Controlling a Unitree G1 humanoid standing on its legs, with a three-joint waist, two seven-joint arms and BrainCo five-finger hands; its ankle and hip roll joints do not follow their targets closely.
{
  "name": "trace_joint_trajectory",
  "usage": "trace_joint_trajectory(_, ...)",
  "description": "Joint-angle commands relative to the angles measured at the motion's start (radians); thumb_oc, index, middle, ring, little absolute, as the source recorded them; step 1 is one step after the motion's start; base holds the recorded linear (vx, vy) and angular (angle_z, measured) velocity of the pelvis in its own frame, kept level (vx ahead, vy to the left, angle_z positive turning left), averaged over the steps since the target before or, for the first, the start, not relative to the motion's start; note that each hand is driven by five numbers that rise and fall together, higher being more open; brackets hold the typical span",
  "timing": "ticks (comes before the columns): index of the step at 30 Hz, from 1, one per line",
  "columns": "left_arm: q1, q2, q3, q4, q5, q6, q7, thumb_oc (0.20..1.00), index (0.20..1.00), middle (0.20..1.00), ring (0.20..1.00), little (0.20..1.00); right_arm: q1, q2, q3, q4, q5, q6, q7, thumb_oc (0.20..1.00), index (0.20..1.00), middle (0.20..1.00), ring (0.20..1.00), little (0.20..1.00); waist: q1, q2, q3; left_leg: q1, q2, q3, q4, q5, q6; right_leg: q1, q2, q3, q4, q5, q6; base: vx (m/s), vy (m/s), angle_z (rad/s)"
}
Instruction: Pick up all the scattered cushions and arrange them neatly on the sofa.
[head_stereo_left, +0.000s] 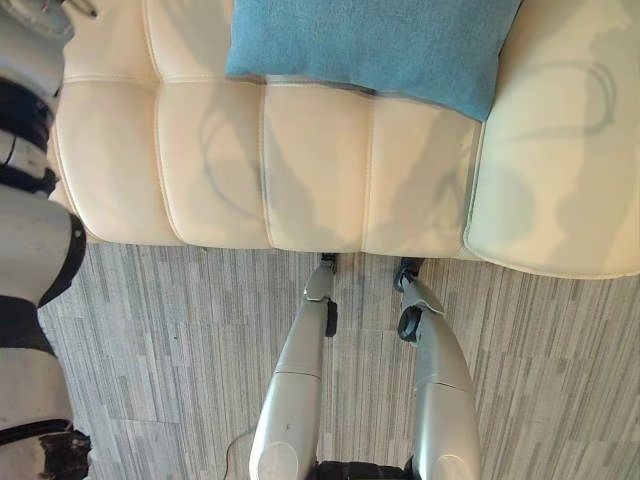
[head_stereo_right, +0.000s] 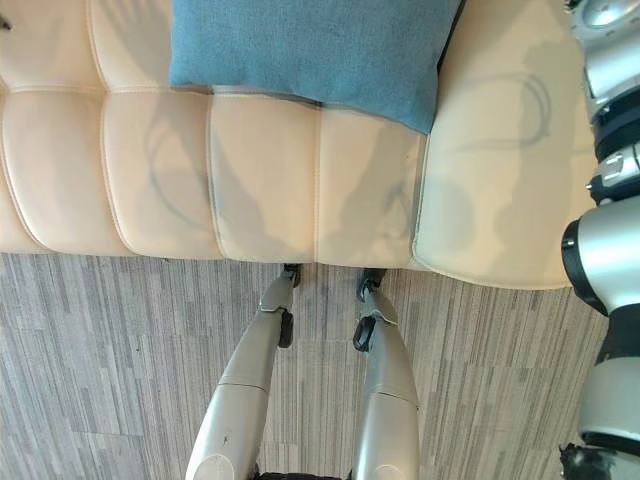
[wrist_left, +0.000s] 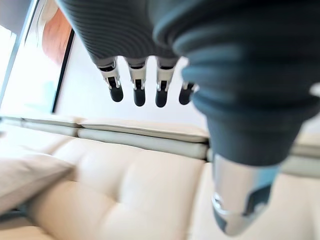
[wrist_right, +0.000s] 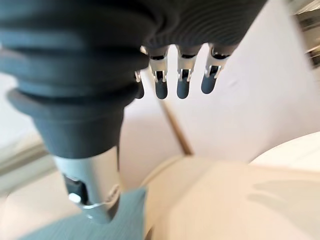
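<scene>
While a blue cushion (head_stereo_left: 370, 45) already lies on the cream sofa (head_stereo_left: 310, 170), a pale cushion (wrist_left: 27, 175) rests at its end, perhaps needing tidying. Both the left hand (wrist_left: 140, 82) and right hand (wrist_right: 180, 75) are held up open, empty. Seat edge and grey floor (head_stereo_left: 180, 330) offer room.

Bare cream sofa (head_stereo_left: 310, 170) seat ahead, blue cushion (head_stereo_left: 370, 45) across its rear, open floor (head_stereo_left: 160, 340) in front.

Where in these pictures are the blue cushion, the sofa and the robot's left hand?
blue cushion (head_stereo_left: 370, 45): left eye view, middle of its face.
sofa (head_stereo_left: 210, 160): left eye view, a bare seat panel.
left hand (wrist_left: 139, 87): left wrist view, on one finger.
</scene>
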Motion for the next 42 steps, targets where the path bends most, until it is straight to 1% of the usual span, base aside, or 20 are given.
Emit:
trace_joint_trajectory(1, 0.067, -0.031, 0.047, 0.035, 0.037, -0.006, -0.011, 1.0, 1.0, 1.0, 1.0, 1.0, 0.125, 0.007, -0.047, -0.035, 0.065, -0.02, -0.03, 1.0, 1.0, 1.0, 1.0, 1.0, -0.013, -0.013, -0.068, 0.033, -0.013, 0.016, 0.044, -0.147, -0.028, 0.193, -0.029, 0.029, -0.129, -0.113, 0.106, 0.02, 0.001, -0.06)
trace_joint_trajectory(3, 0.237, -0.028, 0.224, -0.1, -0.083, -0.037, -0.031, 1.0, 1.0, 1.0, 1.0, 1.0, 0.302, 0.035, -0.225, -0.129, 0.124, -0.01, -0.01, 1.0, 1.0, 1.0, 1.0, 1.0, -0.013, -0.013, -0.073, 0.111, -0.013, 0.021, 0.003, -0.151, -0.027, 0.267, -0.027, 0.024, -0.163, -0.107, 0.109, 0.02, 0.01, -0.07)
trace_joint_trajectory(6, 0.37, -0.054, 0.354, -0.162, -0.18, -0.071, -0.048, 1.0, 1.0, 1.0, 1.0, 1.0, 0.428, 0.079, -0.322, -0.196, 0.136, 0.0, 0.014, 1.0, 1.0, 1.0, 1.0, 1.0, -0.019, -0.017, -0.085, 0.168, -0.013, 0.022, -0.026, -0.147, -0.024, 0.323, -0.024, 0.017, -0.192, -0.096, 0.11, 0.02, 0.002, -0.05)
trace_joint_trajectory(9, 0.696, -0.114, 0.577, -0.347, -0.339, -0.157, -0.168, 1.0, 1.0, 1.0, 1.0, 1.0, 0.698, 0.19, -0.488, -0.336, 0.155, -0.004, 0.091, 1.0, 1.0, 1.0, 1.0, 1.0, -0.026, -0.027, -0.123, 0.292, -0.007, 0.029, -0.084, -0.153, -0.018, 0.431, -0.012, 0.01, -0.245, -0.078, 0.114, 0.05, 0.014, -0.14)
trace_joint_trajectory(10, 0.706, -0.114, 0.583, -0.352, -0.338, -0.156, -0.169, 1.0, 1.0, 1.0, 1.0, 1.0, 0.703, 0.191, -0.487, -0.34, 0.153, -0.003, 0.09, 1.0, 1.0, 1.0, 1.0, 1.0, -0.029, -0.026, -0.127, 0.292, -0.008, 0.028, -0.089, -0.149, -0.017, 0.433, -0.012, 0.009, -0.249, -0.074, 0.113, 0.05, 0.015, -0.14)
trace_joint_trajectory(12, 0.996, -0.21, 0.704, -0.54, -0.421, -0.185, -0.246, 1.0, 1.0, 1.0, 1.0, 1.0, 0.947, 0.292, -0.565, -0.466, 0.184, 0.003, 0.177, 1.0, 1.0, 1.0, 1.0, 1.0, -0.026, -0.038, -0.171, 0.387, 0.003, 0.037, -0.132, -0.155, -0.007, 0.506, -0.008, 0.004, -0.285, -0.056, 0.119, 0.08, 0.037, -0.04)
trace_joint_trajectory(13, 1.008, -0.21, 0.707, -0.547, -0.42, -0.183, -0.246, 1.0, 1.0, 1.0, 1.0, 1.0, 0.955, 0.294, -0.565, -0.472, 0.183, 0.005, 0.177, 1.0, 1.0, 1.0, 1.0, 1.0, -0.027, -0.038, -0.175, 0.391, 0.003, 0.037, -0.136, -0.154, -0.007, 0.51, -0.008, 0.004, -0.29, -0.054, 0.119, 0.11, 0.067, -0.28)
trace_joint_trajectory(14, 1.103, -0.284, 0.739, -0.575, -0.459, -0.186, -0.267, 1.0, 1.0, 1.0, 1.0, 1.0, 1.031, 0.347, -0.571, -0.501, 0.208, 0.001, 0.207, 1.0, 1.0, 1.0, 1.0, 1.0, -0.025, -0.043, -0.189, 0.431, 0.004, 0.046, -0.156, -0.155, -0.004, 0.538, -0.009, 0.005, -0.306, -0.047, 0.122, 0.09, 0.179, -0.31)
trace_joint_trajectory(15, 1.398, -0.403, 0.771, -0.765, -0.432, -0.151, -0.385, 1.0, 1.0, 1.0, 1.0, 1.0, 1.28, 0.457, -0.619, -0.616, 0.196, 0.02, 0.325, 1.0, 1.0, 1.0, 1.0, 1.0, -0.035, -0.047, -0.248, 0.548, -0.01, 0.069, -0.236, -0.152, 0.013, 0.611, -0.012, 0.014, -0.347, 0.023, 0.14, 0.09, 0.181, -0.29)
trace_joint_trajectory(18, 1.51, -0.47, 0.791, -0.796, -0.411, -0.132, -0.43, 1.0, 1.0, 1.0, 1.0, 1.0, 1.37, 0.496, -0.618, -0.654, 0.139, 0.031, 0.374, 1.0, 1.0, 1.0, 1.0, 1.0, -0.038, -0.051, -0.276, 0.613, -0.013, 0.104, -0.308, -0.141, 0.014, 0.64, -0.012, -0.003, -0.404, 0.103, 0.162, -0.01, 0.139, -0.31)
trace_joint_trajectory(20, 1.597, -0.498, 0.817, -0.824, -0.375, -0.12, -0.453, 1.0, 1.0, 1.0, 1.0, 1.0, 1.446, 0.513, -0.646, -0.704, 0.085, 0.043, 0.395, 1.0, 1.0, 1.0, 1.0, 1.0, -0.038, -0.047, -0.286, 0.654, -0.003, 0.133, -0.329, -0.134, 0.014, 0.659, 0.001, -0.007, -0.403, 0.103, 0.17, -0.08, 0.052, -0.79)
trace_joint_trajectory(24, 1.675, -0.561, 0.796, -0.843, -0.299, -0.088, -0.501, 1.0, 1.0, 1.0, 1.0, 1.0, 1.578, 0.558, -0.668, -0.726, 0.031, 0.039, 0.435, 1.0, 1.0, 1.0, 1.0, 1.0, -0.054, -0.027, -0.305, 0.709, 0.018, 0.138, -0.341, -0.121, 0.018, 0.709, 0.053, 0.05, -0.176, -0.085, 0.125, -0.09, -0.012, -0.15)
trace_joint_trajectory(25, 1.708, -0.576, 0.793, -0.837, -0.275, -0.071, -0.515, 1.0, 1.0, 1.0, 1.0, 1.0, 1.646, 0.579, -0.678, -0.736, 0.018, 0.04, 0.447, 1.0, 1.0, 1.0, 1.0, 1.0, -0.061, -0.035, -0.328, 0.726, 0.016, 0.131, -0.341, -0.12, 0.017, 0.737, 0.092, 0.081, -0.063, -0.142, 0.116, -0.13, -0.141, 0.09)
trace_joint_trajectory(27, 1.722, -0.585, 0.786, -0.828, -0.269, -0.066, -0.524, 1.0, 1.0, 1.0, 1.0, 1.0, 1.67, 0.587, -0.68, -0.734, 0.013, 0.044, 0.453, 1.0, 1.0, 1.0, 1.0, 1.0, -0.06, -0.042, -0.338, 0.731, 0.013, 0.13, -0.341, -0.117, 0.014, 0.765, 0.108, 0.093, -0.071, -0.148, 0.111, -0.12, -0.133, 0.09)
trace_joint_trajectory(30, 1.766, -0.587, 0.795, -0.84, -0.224, -0.054, -0.532, 1.0, 1.0, 1.0, 1.0, 1.0, 1.715, 0.607, -0.676, -0.726, 0.013, 0.05, 0.467, 1.0, 1.0, 1.0, 1.0, 1.0, -0.041, -0.062, -0.352, 0.729, 0.014, 0.141, -0.341, -0.087, -0.002, 0.866, 0.145, 0.065, -0.194, -0.222, 0.069, -0.28, -0.226, -0.07)
trace_joint_trajectory(32, 1.79, -0.602, 0.807, -0.852, -0.211, -0.042, -0.536, 1.0, 1.0, 1.0, 1.0, 1.0, 1.739, 0.594, -0.673, -0.752, 0.012, 0.052, 0.465, 1.0, 1.0, 1.0, 1.0, 1.0, -0.03, -0.06, -0.338, 0.677, 0.041, 0.139, -0.307, -0.003, -0.059, 0.905, 0.206, 0.072, -0.323, -0.248, 0.01, -0.53, -0.397, -0.28)
trace_joint_trajectory(36, 1.798, -0.614, 0.811, -0.857, -0.208, -0.031, -0.538, 1.0, 1.0, 1.0, 1.0, 1.0, 1.761, 0.579, -0.672, -0.777, 0.007, 0.054, 0.468, 1.0, 1.0, 1.0, 1.0, 1.0, -0.04, -0.042, -0.317, 0.649, 0.063, 0.121, -0.336, 0.076, -0.111, 0.906, 0.229, 0.035, -0.366, -0.226, -0.008, -0.39, -0.214, 0.17)
trace_joint_trajectory(39, 1.808, -0.616, 0.831, -0.866, -0.196, -0.032, -0.538, 1.0, 1.0, 1.0, 1.0, 1.0, 1.764, 0.56, -0.672, -0.789, -0.004, 0.063, 0.475, 1.0, 1.0, 1.0, 1.0, 1.0, -0.04, -0.048, -0.296, 0.646, 0.054, 0.114, -0.234, 0.018, -0.089, 0.885, 0.204, 0.013, -0.366, -0.199, -0.005, -0.4, -0.123, 0.16)
trace_joint_trajectory(40, 1.824, -0.624, 0.841, -0.877, -0.192, -0.034, -0.542, 1.0, 1.0, 1.0, 1.0, 1.0, 1.771, 0.558, -0.67, -0.804, -0.014, 0.07, 0.482, 1.0, 1.0, 1.0, 1.0, 1.0, -0.047, -0.059, -0.301, 0.663, 0.057, 0.145, -0.133, -0.075, -0.063, 0.88, 0.184, -0.001, -0.387, -0.179, -0.002, -0.25, -0.075, -0.04)
trace_joint_trajectory(42, 1.833, -0.629, 0.844, -0.878, -0.193, -0.033, -0.545, 1.0, 1.0, 1.0, 1.0, 1.0, 1.777, 0.557, -0.67, -0.812, -0.017, 0.074, 0.489, 1.0, 1.0, 1.0, 1.0, 1.0, -0.047, -0.061, -0.305, 0.674, 0.057, 0.149, -0.089, -0.119, -0.053, 0.882, 0.177, -0.003, -0.396, -0.174, 0.0, -0.16, -0.037, 0.13)
